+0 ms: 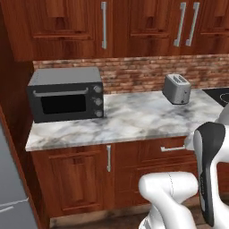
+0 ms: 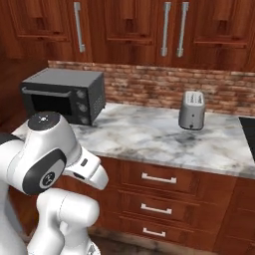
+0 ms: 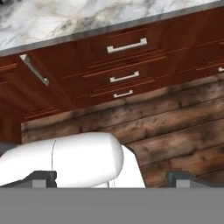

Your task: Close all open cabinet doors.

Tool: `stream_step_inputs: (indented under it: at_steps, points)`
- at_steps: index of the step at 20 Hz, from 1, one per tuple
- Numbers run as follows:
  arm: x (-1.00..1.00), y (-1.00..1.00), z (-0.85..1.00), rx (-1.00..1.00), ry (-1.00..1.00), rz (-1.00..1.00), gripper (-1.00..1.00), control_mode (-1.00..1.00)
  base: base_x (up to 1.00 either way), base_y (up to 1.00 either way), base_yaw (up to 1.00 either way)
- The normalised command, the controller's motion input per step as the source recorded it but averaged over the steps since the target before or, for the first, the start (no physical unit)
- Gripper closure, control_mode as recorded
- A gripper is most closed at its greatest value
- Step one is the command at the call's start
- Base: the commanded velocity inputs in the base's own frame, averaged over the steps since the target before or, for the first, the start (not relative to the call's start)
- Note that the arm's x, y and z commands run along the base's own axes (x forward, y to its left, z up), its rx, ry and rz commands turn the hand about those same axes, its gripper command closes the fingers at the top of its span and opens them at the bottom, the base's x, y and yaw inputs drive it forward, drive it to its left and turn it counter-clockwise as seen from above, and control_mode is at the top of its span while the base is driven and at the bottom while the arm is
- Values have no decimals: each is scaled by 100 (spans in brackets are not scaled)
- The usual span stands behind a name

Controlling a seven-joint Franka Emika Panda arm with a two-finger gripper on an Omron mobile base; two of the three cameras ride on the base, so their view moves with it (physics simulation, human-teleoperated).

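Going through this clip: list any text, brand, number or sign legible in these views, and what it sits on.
None can be read.
microwave: three round knobs on its front, no legible markings around them.
toaster: plain silver, no brand visible.
cabinet doors: bare wood with bar handles, no labels.
drawer fronts: bare wood, no labels.

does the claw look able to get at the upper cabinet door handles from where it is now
Probably not yet. The claw hangs low and open, facing the drawers and floor, while the cabinet door handles sit high above the counter. Nothing blocks the way, but the arm must rise.
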Motion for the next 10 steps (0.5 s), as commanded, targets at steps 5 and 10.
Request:
stream_step_inputs:
  at_steps: [5, 10]
  points:
    - [0, 0, 0, 0, 0, 0, -100, 100, -15, -100, 4]
    - [0, 0, 0, 0, 0, 0, -100, 100, -10, -100, 3]
